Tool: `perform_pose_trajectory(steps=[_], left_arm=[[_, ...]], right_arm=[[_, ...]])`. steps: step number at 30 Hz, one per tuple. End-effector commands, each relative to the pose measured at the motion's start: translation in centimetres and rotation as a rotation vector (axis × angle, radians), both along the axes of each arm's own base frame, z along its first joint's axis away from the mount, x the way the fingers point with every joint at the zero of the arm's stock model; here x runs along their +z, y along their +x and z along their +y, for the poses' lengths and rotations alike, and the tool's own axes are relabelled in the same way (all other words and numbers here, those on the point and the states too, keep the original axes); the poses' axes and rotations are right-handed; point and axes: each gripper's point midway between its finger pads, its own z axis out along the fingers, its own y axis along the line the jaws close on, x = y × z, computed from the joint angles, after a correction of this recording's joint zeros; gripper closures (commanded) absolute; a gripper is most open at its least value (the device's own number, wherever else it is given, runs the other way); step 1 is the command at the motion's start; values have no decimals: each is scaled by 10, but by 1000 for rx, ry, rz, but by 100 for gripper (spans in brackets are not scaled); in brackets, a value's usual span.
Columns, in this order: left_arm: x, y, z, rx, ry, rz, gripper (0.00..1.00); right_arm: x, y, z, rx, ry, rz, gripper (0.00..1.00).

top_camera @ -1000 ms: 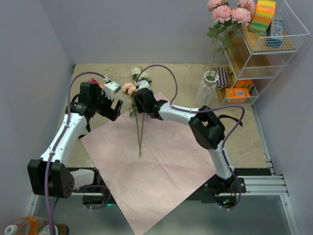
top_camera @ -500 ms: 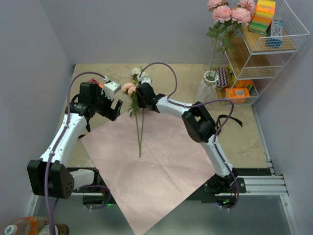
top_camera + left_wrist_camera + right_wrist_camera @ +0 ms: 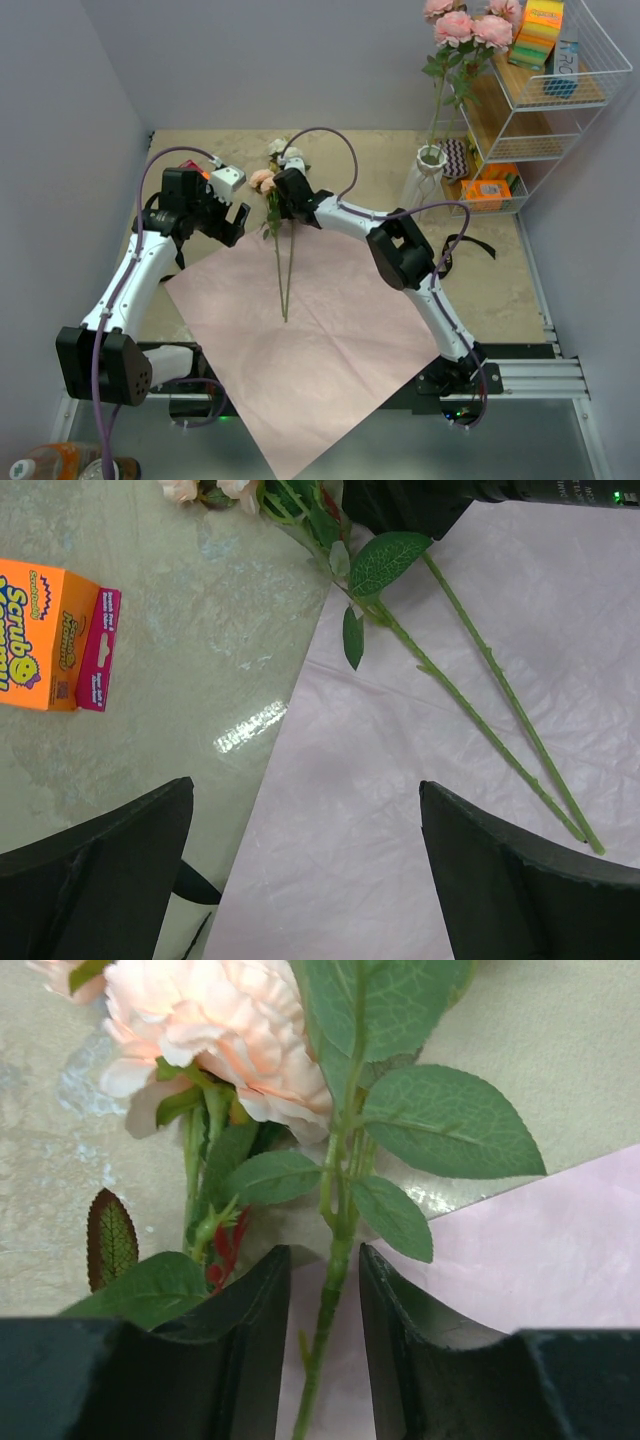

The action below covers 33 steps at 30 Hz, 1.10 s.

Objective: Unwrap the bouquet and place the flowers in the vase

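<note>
The paper [image 3: 320,340] of the bouquet lies unfolded flat, pale pink side up. On its upper edge lie two flowers [image 3: 283,260] with long green stems, their peach and white heads [image 3: 265,180] off the paper on the table. My right gripper [image 3: 285,200] is down at their leafy upper part. In the right wrist view its jaws [image 3: 323,1252] stand astride one green stem [image 3: 330,1300] below a peach rose [image 3: 220,1020], with a narrow gap on each side. My left gripper [image 3: 235,222] hovers wide open over the paper's left edge [image 3: 306,783], holding nothing. The white vase [image 3: 425,180] at the back right holds pink roses [image 3: 465,25].
A white wire shelf rack [image 3: 560,90] with boxes stands at the right behind the vase, an orange box [image 3: 487,190] on its bottom level. An orange Scrub box [image 3: 55,635] lies on the table left of the flower heads. Grey walls close in the left, back and right sides.
My right gripper has slid slightly left along the flowers and its jaws have narrowed around a stem. The right elbow has swung left. The left arm has stayed still.
</note>
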Motion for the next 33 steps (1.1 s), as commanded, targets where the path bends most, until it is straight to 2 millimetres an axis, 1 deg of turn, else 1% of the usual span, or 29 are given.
perform_pose_trajectory(steps=[1, 3, 6, 7, 8, 9, 10, 11, 12, 13, 15, 16, 18, 19, 21, 22, 23, 24, 25, 26, 27, 28, 29, 30, 31, 32, 33], left_arm=[[16, 8, 2, -3, 2, -63, 1], [16, 7, 3, -3, 6, -64, 1], [15, 7, 3, -4, 7, -62, 1], [15, 6, 4, -2, 8, -60, 1], [15, 6, 3, -3, 7, -58, 1], [15, 6, 3, -4, 8, -61, 1], [15, 7, 3, -3, 6, -62, 1], [16, 7, 4, -2, 7, -63, 2], [15, 7, 4, -2, 7, -62, 2], [16, 7, 3, -3, 6, -63, 2], [15, 6, 3, -4, 5, -60, 2], [16, 6, 3, -3, 4, -61, 2], [16, 6, 3, -5, 1, -59, 3], [17, 6, 3, -4, 0, -63, 3], [18, 5, 2, -7, -3, -64, 3], [19, 6, 2, -8, -3, -68, 3], [19, 5, 2, -8, -6, -67, 3], [20, 4, 1, -15, -7, -68, 3], [20, 4, 0, -19, -10, -67, 3], [21, 4, 1, -21, -11, -70, 3], [20, 4, 0, -21, -15, -66, 3], [21, 3, -1, -23, -17, -67, 3], [21, 4, 0, -21, -17, -68, 3], [22, 4, -1, -20, -19, -69, 3], [22, 4, 0, -19, -17, -68, 3], [22, 4, 0, -18, -19, -71, 3], [21, 3, 0, -25, -16, -68, 3]], right_arm=[[-9, 2, 0, -10, 0, 24, 65], [-12, 3, -3, -18, 1, 30, 67], [-8, 5, -6, -23, 9, 26, 76], [-5, 6, -6, -23, 14, 19, 83], [-3, 6, -7, -26, 14, 15, 87], [7, 7, -7, -30, 22, 2, 91], [14, 8, -7, -29, 28, -12, 97], [18, 9, -10, -34, 21, -24, 100], [27, 10, -10, -36, 25, -42, 100], [49, 13, -11, -40, 42, -78, 100], [78, 17, -17, -52, 40, -136, 100], [113, 19, -18, -57, 74, -191, 100], [150, 24, -29, -74, 74, -260, 100], [192, 26, -37, -88, 114, -323, 100], [234, 30, -54, -111, 122, -399, 100], [261, 34, -67, -134, 140, -444, 100], [298, 31, -80, -136, 151, -506, 100], [320, 30, -90, -149, 154, -550, 100], [347, 32, -102, -154, 146, -620, 100], [383, 24, -117, -163, 165, -690, 100], [403, 21, -125, -171, 162, -743, 100], [428, 18, -137, -197, 178, -829, 100], [445, 14, -149, -191, 99, -904, 100], [475, 0, -164, -214, 97, -991, 100], [494, -6, -180, -269, 113, -1103, 100], [508, -13, -192, -285, 38, -1176, 100], [526, -22, -207, -319, 32, -1240, 100]])
